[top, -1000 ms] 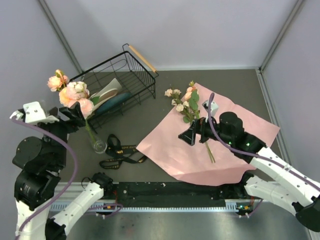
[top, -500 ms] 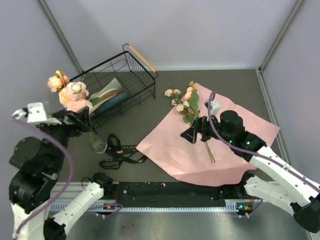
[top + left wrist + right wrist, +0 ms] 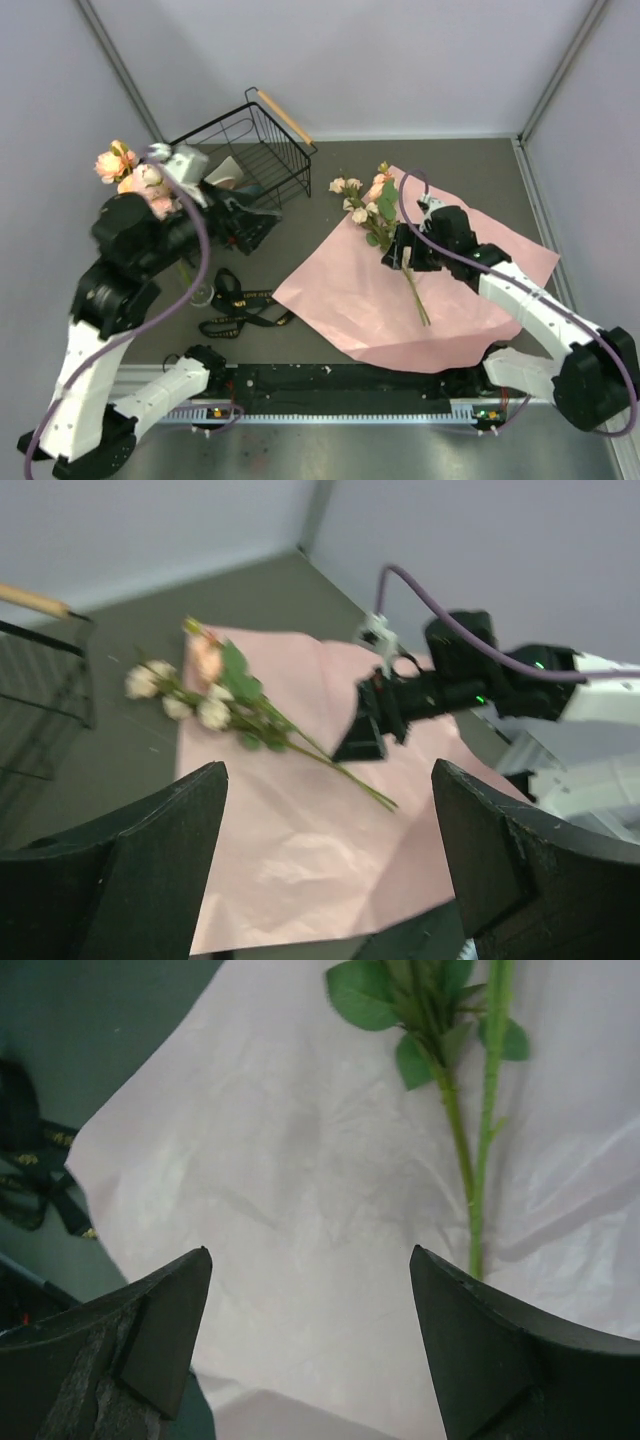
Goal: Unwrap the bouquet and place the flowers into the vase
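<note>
Pale pink paper (image 3: 340, 290), green stems (image 3: 476, 1230), peach-and-cream roses (image 3: 352, 185) — black ribbon (image 3: 232, 290), black wire basket (image 3: 285, 160)

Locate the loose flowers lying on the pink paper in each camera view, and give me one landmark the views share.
Top external: flowers right of centre, at the paper's far-left edge, stems running toward the arms.
Left wrist: flowers upper left of centre, heads left, stems running down-right.
Right wrist: flowers top right, stems and leaves only; heads out of frame.
Shared landmark: the pink paper under them.
</note>
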You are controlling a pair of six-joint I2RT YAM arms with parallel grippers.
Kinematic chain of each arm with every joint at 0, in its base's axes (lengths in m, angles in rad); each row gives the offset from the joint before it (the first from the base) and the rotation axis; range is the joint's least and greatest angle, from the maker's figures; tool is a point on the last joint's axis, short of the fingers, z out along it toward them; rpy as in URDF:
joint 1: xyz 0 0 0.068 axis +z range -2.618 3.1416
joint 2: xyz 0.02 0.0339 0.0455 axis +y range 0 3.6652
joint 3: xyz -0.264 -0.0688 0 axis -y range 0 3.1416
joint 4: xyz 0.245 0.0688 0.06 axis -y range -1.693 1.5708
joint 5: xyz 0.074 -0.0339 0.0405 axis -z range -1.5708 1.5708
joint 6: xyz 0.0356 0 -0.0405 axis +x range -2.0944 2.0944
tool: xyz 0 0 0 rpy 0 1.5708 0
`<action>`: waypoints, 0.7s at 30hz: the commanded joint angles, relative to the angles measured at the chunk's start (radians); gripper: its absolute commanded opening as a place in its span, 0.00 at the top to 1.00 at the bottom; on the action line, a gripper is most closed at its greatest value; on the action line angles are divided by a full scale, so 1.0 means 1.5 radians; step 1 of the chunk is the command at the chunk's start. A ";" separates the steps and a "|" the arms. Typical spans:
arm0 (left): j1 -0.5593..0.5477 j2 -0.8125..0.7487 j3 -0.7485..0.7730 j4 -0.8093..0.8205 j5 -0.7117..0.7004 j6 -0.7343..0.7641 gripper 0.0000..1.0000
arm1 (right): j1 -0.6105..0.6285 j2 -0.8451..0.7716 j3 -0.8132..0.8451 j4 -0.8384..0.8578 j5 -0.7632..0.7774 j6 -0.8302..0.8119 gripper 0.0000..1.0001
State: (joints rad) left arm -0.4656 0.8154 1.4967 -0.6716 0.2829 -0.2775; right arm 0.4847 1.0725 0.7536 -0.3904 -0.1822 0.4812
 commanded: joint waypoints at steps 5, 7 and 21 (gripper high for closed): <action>-0.012 0.043 -0.216 0.289 0.276 -0.207 0.11 | -0.069 0.161 0.038 0.013 0.002 -0.066 0.40; -0.020 0.053 -0.228 0.296 0.268 -0.216 0.12 | -0.069 0.196 0.046 0.018 0.012 -0.069 0.41; -0.143 0.026 -0.339 0.294 0.141 -0.248 0.12 | -0.069 0.288 0.078 0.041 0.082 -0.113 0.58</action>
State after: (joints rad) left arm -0.6384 0.8783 1.0252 -0.2817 0.5655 -0.6235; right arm 0.3832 1.4818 0.8360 -0.3618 -0.1143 0.3454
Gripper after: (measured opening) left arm 0.874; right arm 0.433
